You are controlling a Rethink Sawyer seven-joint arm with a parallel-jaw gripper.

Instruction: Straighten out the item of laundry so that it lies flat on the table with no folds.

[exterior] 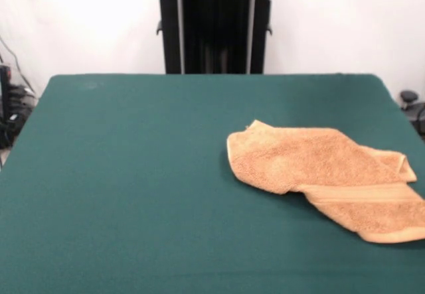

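The orange-tan terry towel [332, 178] lies on the right side of the dark green table [133, 174], reaching the picture's right edge. It is folded over itself: an upper layer covers most of it, a flat woven band runs across the lower right part, and a small flap is turned up at the right. The gripper and the arm do not show in this view.
The robot's black pedestal [216, 25] stands behind the table's far edge at the top centre. Cables and dark equipment [10, 105] sit off the table's left side, and a dark object [412, 105] off its right side.
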